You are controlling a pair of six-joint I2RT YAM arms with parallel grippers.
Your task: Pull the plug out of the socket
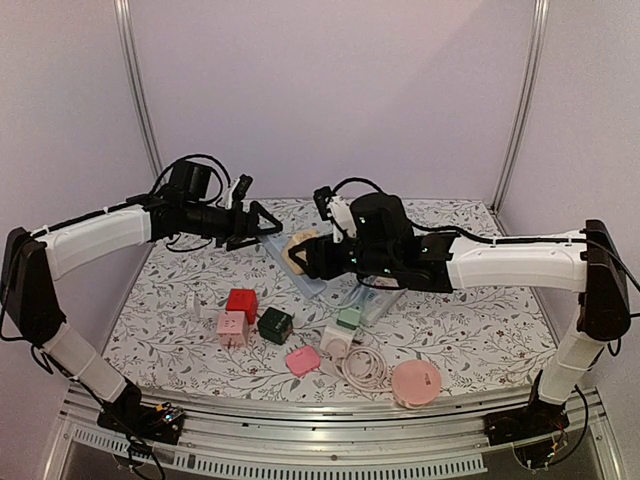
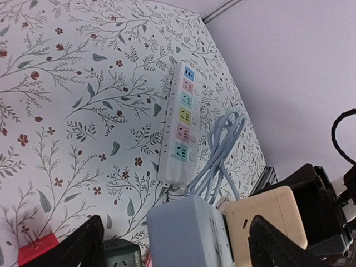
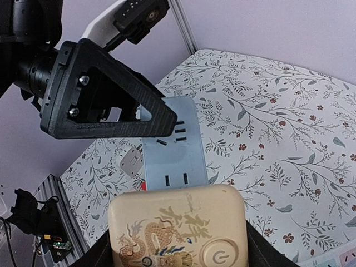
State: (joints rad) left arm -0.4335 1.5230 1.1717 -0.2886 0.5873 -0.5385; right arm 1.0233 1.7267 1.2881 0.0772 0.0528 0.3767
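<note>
The right claw (image 1: 306,258) is clenched on the cream square plug with a gold dragon print and a round power button (image 3: 178,228), its dark fingers (image 3: 260,253) pressed to the plug's two sides. The plug sits at the near end of the pale blue-grey plastic socket strip (image 3: 169,150), touching it; whether its pins are seated in the strip cannot be seen. Both are up in the air above the middle of the table with the floral cloth (image 1: 450,330), towards the back.

The left claw (image 1: 270,228) hangs released over the far end of the same strip. In the left wrist view its black triangular fingers (image 2: 83,247) stand wide on either side of the strip, with a gap on each side.

Beyond the strip a long white socket bar with coloured outlets (image 2: 181,122) lies flat, a grey looped cable (image 2: 222,144) running from its end. Nearer the arm bases are a red cube adapter (image 1: 241,303), a pink cube adapter (image 1: 232,327), a dark green cube adapter (image 1: 275,324), a coiled white cable (image 1: 365,366) and a flat pink round disc (image 1: 415,382)
</note>
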